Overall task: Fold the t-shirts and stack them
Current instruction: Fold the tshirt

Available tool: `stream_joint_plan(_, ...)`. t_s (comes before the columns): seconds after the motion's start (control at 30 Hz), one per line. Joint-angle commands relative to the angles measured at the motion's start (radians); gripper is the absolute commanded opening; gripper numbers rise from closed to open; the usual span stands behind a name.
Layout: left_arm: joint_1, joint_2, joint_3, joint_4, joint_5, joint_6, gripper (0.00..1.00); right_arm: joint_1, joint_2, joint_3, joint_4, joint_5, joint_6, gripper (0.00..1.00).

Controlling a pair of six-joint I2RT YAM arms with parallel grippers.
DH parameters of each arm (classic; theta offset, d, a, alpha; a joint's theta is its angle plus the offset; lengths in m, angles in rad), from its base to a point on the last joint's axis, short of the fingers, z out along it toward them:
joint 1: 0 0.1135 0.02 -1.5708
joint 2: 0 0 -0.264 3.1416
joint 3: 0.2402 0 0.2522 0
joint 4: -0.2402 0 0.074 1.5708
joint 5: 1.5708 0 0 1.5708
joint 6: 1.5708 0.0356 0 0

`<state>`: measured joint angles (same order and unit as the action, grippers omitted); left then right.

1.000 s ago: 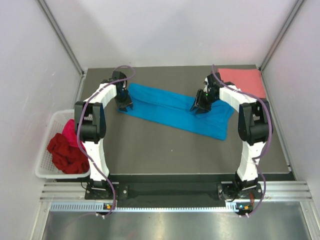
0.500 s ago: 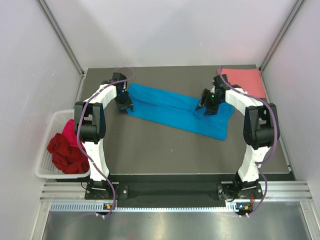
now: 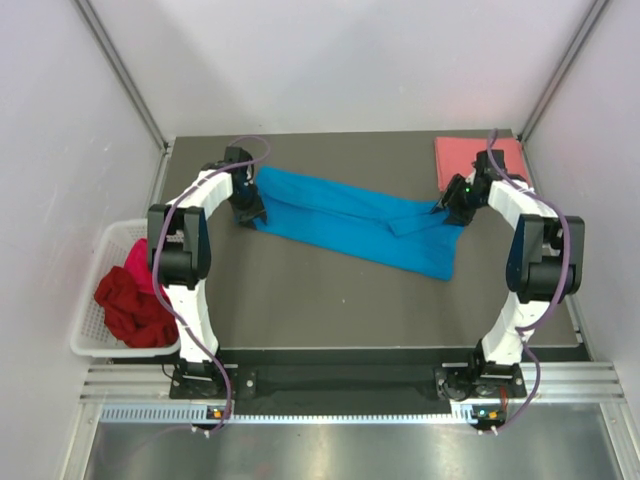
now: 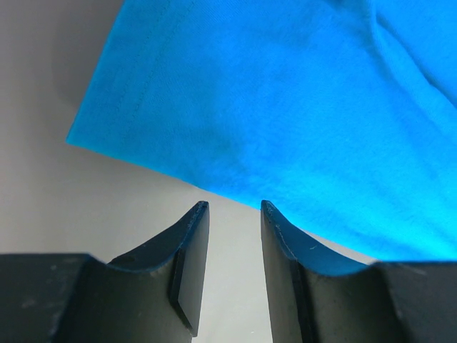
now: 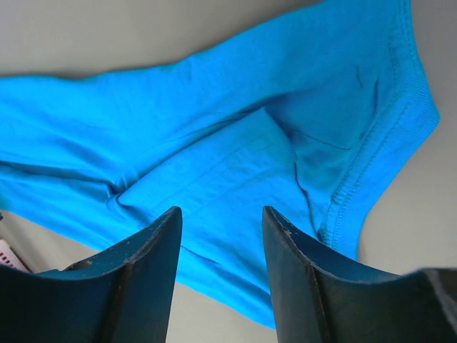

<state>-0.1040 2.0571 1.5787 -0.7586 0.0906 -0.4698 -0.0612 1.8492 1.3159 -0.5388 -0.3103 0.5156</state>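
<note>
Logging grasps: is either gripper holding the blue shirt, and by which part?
Nothing is held. The left gripper stands open at the bright blue cloth t-shirt's edge, table showing between its jaws; the right gripper is open above its other end.

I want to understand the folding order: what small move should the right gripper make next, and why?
Probably lower the right gripper and close it on the right end of the blue t-shirt. The shirt lies as a long narrow strip on the table; this gripper hangs open over that end, holding nothing, and the left gripper is open at the other end.
</note>
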Motion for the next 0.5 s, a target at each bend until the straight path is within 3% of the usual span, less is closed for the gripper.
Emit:
stream_joint_plan(0.0,0.006,-0.069,-0.008,0.015,0.009,0.002,0.4,-0.015,-0.022,-0.001,0.033,0.01,-0.032,0.49)
stream_joint_plan(0.47,0.006,-0.101,-0.022,-0.004,-0.006,0.01,0.4,-0.037,0.08,0.039,0.051,-0.01,-0.063,0.47)
